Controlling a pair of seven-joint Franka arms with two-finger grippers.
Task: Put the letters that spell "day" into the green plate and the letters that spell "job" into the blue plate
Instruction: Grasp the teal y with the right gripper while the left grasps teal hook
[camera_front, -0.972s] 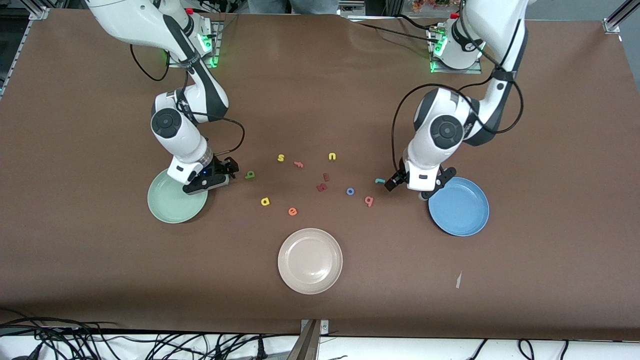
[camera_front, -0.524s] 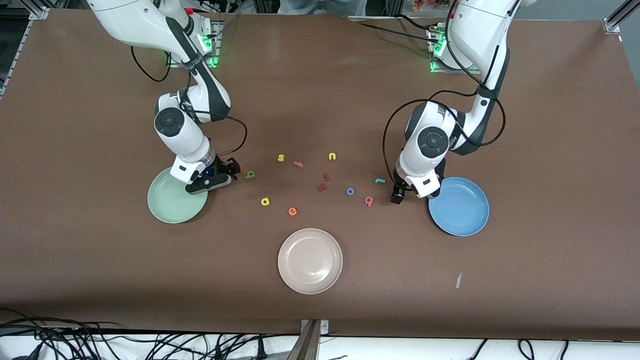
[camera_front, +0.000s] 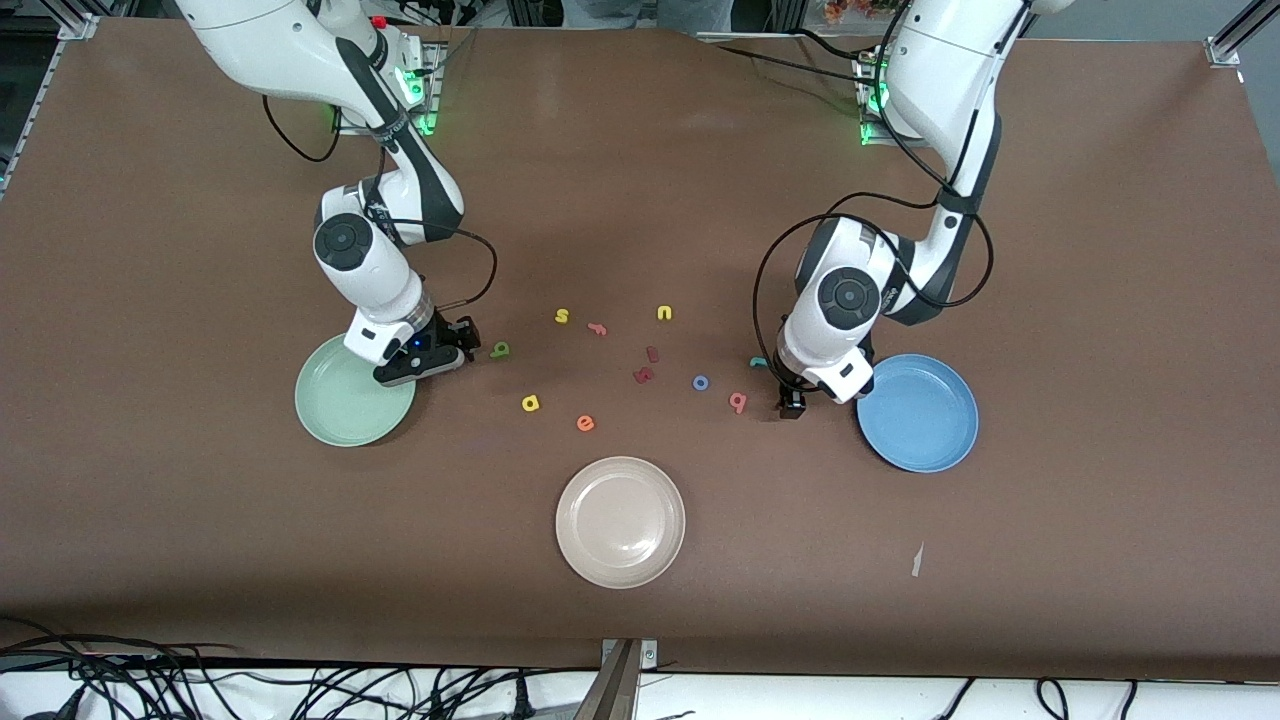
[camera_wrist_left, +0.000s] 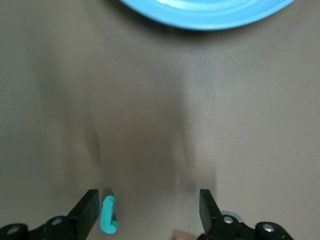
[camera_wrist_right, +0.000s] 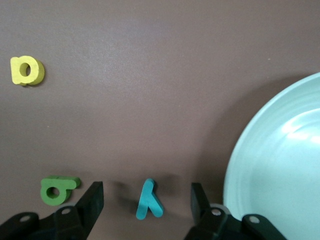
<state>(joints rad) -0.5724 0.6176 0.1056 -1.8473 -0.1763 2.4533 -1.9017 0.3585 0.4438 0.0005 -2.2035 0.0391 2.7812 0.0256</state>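
My right gripper is open and low over the table beside the green plate, with the teal y lying between its fingers, touching neither. The olive-green letter lies just outside one finger, and the yellow d lies nearer the camera. My left gripper is open beside the blue plate. The teal j lies between its fingers, close against one of them. The blue o and pinkish-red b lie toward the table's middle.
A beige plate sits nearest the camera. In the middle lie a yellow s, pink f, yellow u, orange e and two dark red letters.
My left gripper has come down to straddle the teal j, and its wrist has turned. My right gripper has barely shifted. Both pairs of fingers have narrowed a little.
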